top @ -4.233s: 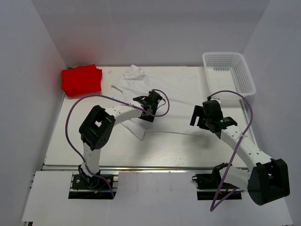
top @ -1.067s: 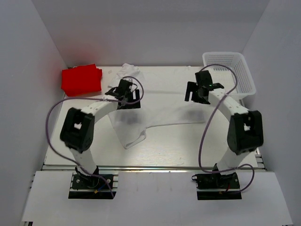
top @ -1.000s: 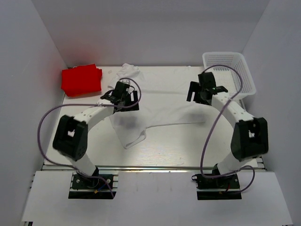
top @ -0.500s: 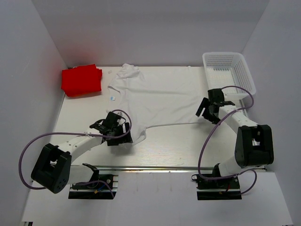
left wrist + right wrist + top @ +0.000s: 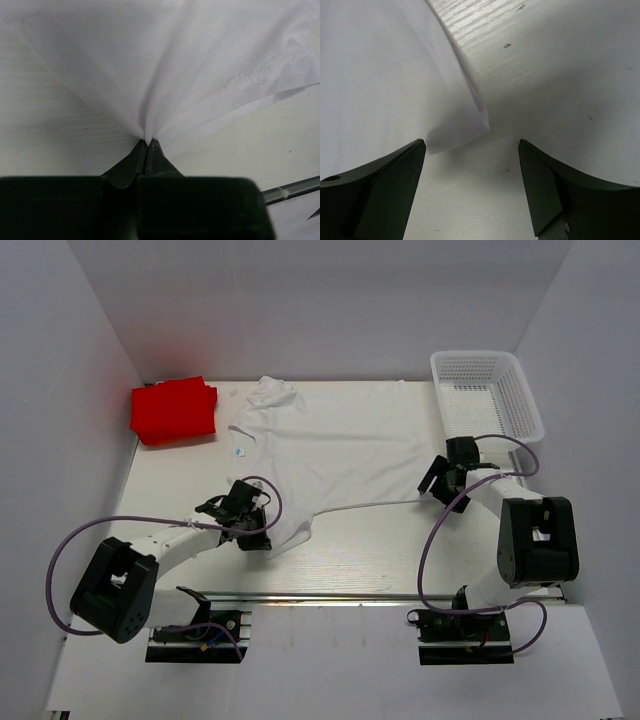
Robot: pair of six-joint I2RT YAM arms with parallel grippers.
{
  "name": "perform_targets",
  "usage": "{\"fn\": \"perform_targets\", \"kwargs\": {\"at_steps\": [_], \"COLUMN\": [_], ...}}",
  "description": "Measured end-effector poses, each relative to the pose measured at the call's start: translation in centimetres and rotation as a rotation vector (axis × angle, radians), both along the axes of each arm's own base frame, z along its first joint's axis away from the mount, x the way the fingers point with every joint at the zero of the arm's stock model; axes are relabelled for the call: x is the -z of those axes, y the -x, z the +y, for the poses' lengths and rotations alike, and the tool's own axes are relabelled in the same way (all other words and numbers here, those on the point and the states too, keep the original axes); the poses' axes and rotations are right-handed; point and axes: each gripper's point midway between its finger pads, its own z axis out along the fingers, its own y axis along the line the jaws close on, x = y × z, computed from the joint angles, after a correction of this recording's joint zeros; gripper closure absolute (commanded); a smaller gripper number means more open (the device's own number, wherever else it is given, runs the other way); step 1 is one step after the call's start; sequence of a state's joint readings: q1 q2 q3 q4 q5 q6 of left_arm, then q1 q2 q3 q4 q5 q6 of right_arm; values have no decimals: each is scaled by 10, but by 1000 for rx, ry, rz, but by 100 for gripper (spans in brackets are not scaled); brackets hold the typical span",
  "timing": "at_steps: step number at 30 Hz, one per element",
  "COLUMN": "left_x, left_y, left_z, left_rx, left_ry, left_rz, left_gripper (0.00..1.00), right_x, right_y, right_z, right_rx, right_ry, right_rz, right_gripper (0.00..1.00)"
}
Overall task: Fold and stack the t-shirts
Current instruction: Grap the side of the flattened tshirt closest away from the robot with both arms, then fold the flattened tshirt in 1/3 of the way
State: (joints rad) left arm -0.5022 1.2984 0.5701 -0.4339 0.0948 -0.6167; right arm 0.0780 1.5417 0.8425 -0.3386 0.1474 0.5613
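Note:
The white t-shirt (image 5: 330, 455) lies spread flat across the middle of the table, collar at the far left. My left gripper (image 5: 255, 525) is shut on its near left edge; the left wrist view shows the cloth (image 5: 165, 65) fanning out from the closed tips (image 5: 147, 142). My right gripper (image 5: 436, 480) is open and empty just off the shirt's near right corner (image 5: 480, 120), with the corner lying on the table between the fingers. The red t-shirt (image 5: 173, 409) sits folded at the far left corner.
A white mesh basket (image 5: 487, 392) stands at the far right corner. White walls enclose the table on the left, back and right. The table's near edge (image 5: 320, 592) has a metal rail.
The left gripper moved toward the near side and closed on the shirt's near left edge. The right gripper has come down, still open, by the near right corner; the left now holds.

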Motion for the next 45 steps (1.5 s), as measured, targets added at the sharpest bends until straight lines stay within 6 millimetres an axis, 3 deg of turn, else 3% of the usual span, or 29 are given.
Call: {"fn": "perform_targets", "kwargs": {"at_steps": [2,8,9,10,11,18,25,30,36,45], "left_x": [-1,-1,-1,-1,-1,-18,-28,-41,-73,-104], "left_y": [3,12,14,17,20,29,38,32,-9,-102], "left_z": [0,4,5,7,8,11,4,-7,-31,-40], "left_rx": [10,17,17,17,19,49,85,119,146,52], "left_ry": [-1,-15,-21,-26,-32,-35,7,57,125,49], "left_rz": [-3,22,31,40,48,74,108,75,-43,-222], "left_gripper": [100,100,100,100,100,100,100,100,100,100], "right_x": [4,6,7,8,8,11,6,-2,-2,-36], "right_y": [-4,-20,-20,-20,-19,0,50,57,52,8], "right_z": [3,12,13,15,16,22,24,29,34,32], "right_rx": [-3,-19,-23,-23,-23,-20,-41,-80,-111,-136], "right_ry": [-20,-70,-76,-84,-90,-130,-155,-180,-196,-159], "right_rz": [-4,-53,-55,-56,-57,-21,23,2,19,-75], "right_gripper": [24,57,67,88,93,100,100,100,100,100]}}
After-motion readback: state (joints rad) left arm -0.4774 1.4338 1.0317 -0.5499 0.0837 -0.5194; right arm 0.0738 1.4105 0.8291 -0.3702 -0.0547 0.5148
